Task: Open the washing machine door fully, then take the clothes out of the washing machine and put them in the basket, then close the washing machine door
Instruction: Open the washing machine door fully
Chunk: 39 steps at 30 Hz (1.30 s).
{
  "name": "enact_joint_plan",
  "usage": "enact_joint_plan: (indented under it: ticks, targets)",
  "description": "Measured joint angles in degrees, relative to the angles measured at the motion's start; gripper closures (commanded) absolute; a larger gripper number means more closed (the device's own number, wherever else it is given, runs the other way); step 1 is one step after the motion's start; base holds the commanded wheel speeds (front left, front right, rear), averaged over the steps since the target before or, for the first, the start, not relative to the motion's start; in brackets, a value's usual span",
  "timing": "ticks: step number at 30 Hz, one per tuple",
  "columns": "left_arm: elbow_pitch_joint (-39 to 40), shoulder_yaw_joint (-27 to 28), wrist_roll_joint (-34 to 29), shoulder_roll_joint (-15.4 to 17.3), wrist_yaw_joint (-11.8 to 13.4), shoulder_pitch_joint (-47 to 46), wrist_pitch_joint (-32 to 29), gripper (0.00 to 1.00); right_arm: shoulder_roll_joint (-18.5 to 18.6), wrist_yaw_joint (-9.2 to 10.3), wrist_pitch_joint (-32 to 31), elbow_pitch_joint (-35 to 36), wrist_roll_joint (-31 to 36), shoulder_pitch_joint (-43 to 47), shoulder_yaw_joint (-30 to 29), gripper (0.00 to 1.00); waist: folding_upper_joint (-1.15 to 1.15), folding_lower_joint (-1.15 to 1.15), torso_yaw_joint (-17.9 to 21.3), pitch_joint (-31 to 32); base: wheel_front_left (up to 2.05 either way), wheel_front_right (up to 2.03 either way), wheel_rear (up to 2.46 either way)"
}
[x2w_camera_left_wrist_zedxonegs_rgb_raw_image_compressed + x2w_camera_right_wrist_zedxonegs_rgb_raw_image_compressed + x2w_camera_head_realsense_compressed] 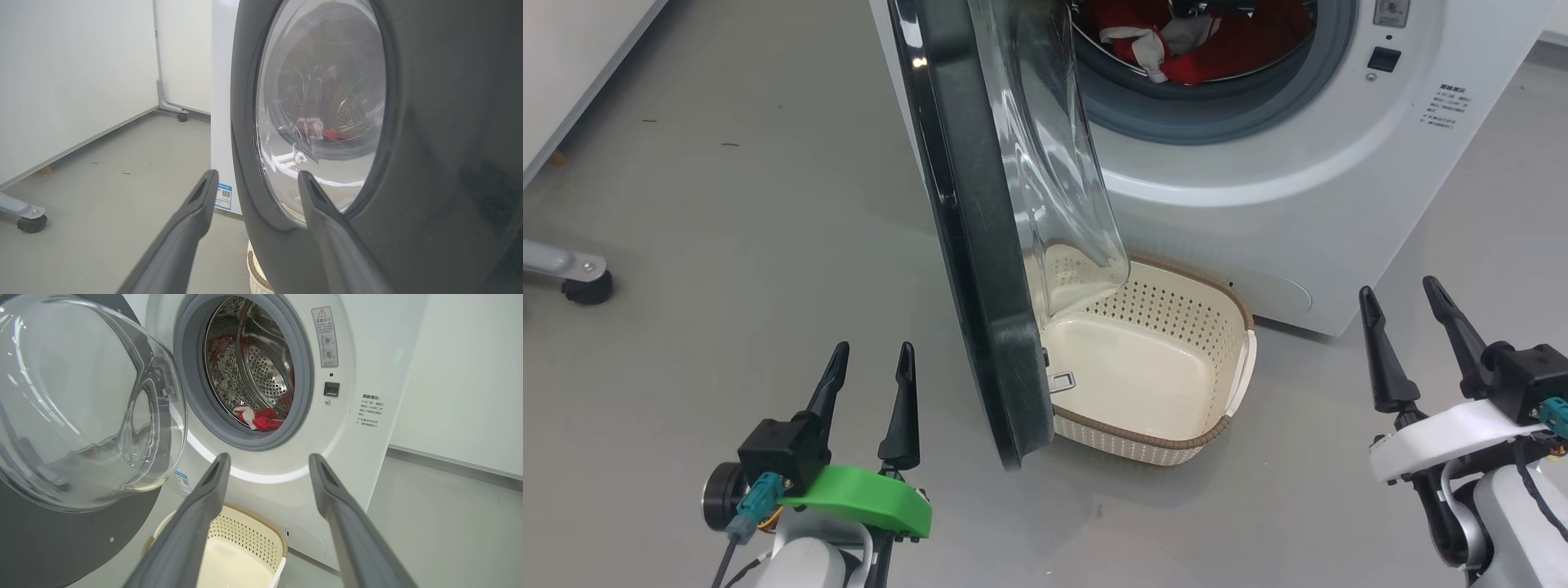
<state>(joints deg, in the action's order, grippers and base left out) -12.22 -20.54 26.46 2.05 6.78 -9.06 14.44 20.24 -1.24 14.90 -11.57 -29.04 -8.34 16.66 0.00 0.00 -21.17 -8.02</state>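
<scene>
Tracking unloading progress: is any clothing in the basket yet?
No, the basket shows a bare cream floor; the red clothes lie inside the washing machine.

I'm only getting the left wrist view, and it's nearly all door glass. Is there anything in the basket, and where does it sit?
Observer: The basket is empty, on the floor in front of the washing machine, close by the open door.
Operator: Any clothes out of the machine yet?
Observer: No, the red and white clothes lie at the bottom of the drum.
Operator: And the right claw?
Observer: The right claw is open and holds nothing, hovering to the right of the basket.
</scene>
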Motion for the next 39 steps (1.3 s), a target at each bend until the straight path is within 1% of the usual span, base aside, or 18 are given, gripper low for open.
enact_joint_plan:
  ticks: [1, 3, 4, 10, 14, 17, 28, 29, 35, 36, 37, 38, 39]
  targets:
    - [0.0, 0.0, 0.0, 0.0, 0.0, 0.0, 0.0, 0.0, -0.7, 0.43, 0.0, 0.6, 0.9, 0.1, -0.4, 0.0, 0.0, 0.0, 0.0, 0.0, 0.0, 0.0, 0.0]
    - [0.0, 0.0, 0.0, 0.0, 0.0, 0.0, 0.0, 0.0, -1.8, 0.49, 0.0, 1.7, 2.2, 0.6, -0.7, 0.0, 0.0, 0.0, 0.1, 0.1, 0.0, 0.0, 0.0]
    - [0.0, 0.0, 0.0, 0.0, 0.0, 0.0, 0.0, 0.0, -2.4, 0.89, 0.0, 1.9, 2.8, 0.9, -0.6, 0.0, 0.0, 0.0, 0.1, 0.1, 0.0, 0.0, 0.0]
    - [0.0, 0.0, 0.0, 0.0, 0.0, 0.1, 0.0, 0.0, -5.9, 0.97, 0.0, 2.4, 5.1, 4.3, -0.3, 0.0, 0.0, 0.0, 0.3, 0.1, 0.0, 0.0, 0.0]
    - [0.0, 0.0, 0.0, 0.1, 0.0, 0.1, 0.0, 0.0, -7.3, 0.99, 0.0, 2.6, 5.8, 4.8, -0.4, 0.0, 0.0, 0.0, 0.4, 0.1, 0.0, 0.0, 0.0]
    - [-0.1, 0.0, 0.0, 0.1, 0.0, 0.2, 0.0, 0.0, -8.8, 1.41, 0.0, 2.9, 7.2, 5.5, -0.9, 0.0, 0.0, 0.0, 0.5, 0.1, 0.0, 0.0, 0.0]
    - [-0.3, 0.0, 0.1, 0.1, 0.0, 0.5, 0.0, 0.0, -10.5, 1.26, 0.0, 3.5, 9.2, 6.6, -3.5, 0.0, 0.0, 0.0, 0.8, 0.3, 0.0, 0.0, 0.0]
    - [-0.3, 0.0, 0.1, 0.1, 0.0, 0.6, 0.0, 0.0, -10.8, 0.9, 0.0, 3.5, 9.3, 6.6, -3.7, 0.0, 0.0, 0.0, 0.8, 0.3, 0.0, 0.0, 0.0]
    - [-0.4, 0.0, 0.2, 0.1, 0.0, 0.7, 0.0, 0.0, -11.4, 0.34, 0.0, 3.7, 10.7, 6.6, -5.2, 0.0, 0.0, 0.0, 0.8, 0.3, 0.0, 0.0, 0.0]
    - [-0.4, 0.0, 0.3, 0.1, 0.0, 0.7, 0.0, 0.31, -11.5, 0.3, 0.0, 3.7, 10.8, 6.6, -5.4, 0.0, 0.0, 0.0, 0.8, 0.3, 0.0, 0.0, 0.0]
    - [-0.4, 0.0, 0.3, 0.1, 0.0, 0.7, 0.0, 0.88, -11.6, 0.29, 0.0, 3.8, 11.1, 6.6, -5.5, 0.0, 0.0, 0.0, 0.8, 0.3, 0.0, 0.0, 0.0]
    - [-0.4, 0.0, 0.4, 0.1, 0.0, 0.7, 0.0, 1.0, -11.8, 0.13, 0.0, 3.8, 11.1, 6.6, -5.7, 0.0, 0.0, 0.0, 0.8, 0.3, 0.0, 0.0, 0.0]
    - [-0.5, 0.0, 0.5, 0.1, 0.0, 0.7, 0.0, 1.0, -12.0, 0.1, 0.0, 3.8, 11.1, 6.6, -5.9, 0.0, 0.0, 0.0, 0.8, 0.3, 0.0, 0.0, 0.0]
